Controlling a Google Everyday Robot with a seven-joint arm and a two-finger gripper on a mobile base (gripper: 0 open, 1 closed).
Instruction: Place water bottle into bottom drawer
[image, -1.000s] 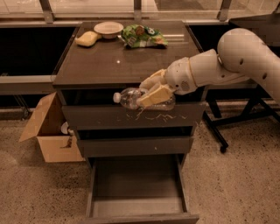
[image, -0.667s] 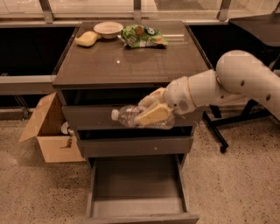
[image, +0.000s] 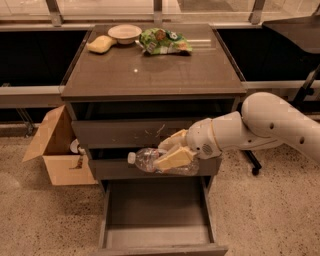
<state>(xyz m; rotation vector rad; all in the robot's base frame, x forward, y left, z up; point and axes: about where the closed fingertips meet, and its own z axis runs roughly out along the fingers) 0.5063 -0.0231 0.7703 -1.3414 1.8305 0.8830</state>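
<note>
My gripper (image: 171, 150) is shut on the water bottle (image: 150, 160), a clear crinkly bottle held lying sideways with its white cap (image: 131, 158) pointing left. It hangs in front of the middle drawer front, above the bottom drawer (image: 157, 235). The bottom drawer is pulled out wide open, and its smooth grey floor shows with nothing in it. The white arm comes in from the right.
The cabinet top (image: 150, 70) carries a white bowl (image: 124, 32), a yellow sponge (image: 100, 44) and a green chip bag (image: 164, 41) at the back. An open cardboard box (image: 55, 145) stands on the floor to the left. Chair legs (image: 252, 162) are to the right.
The gripper with the bottle has come down, from the level of the top drawer front to the middle drawer front, closer to the open bottom drawer.
</note>
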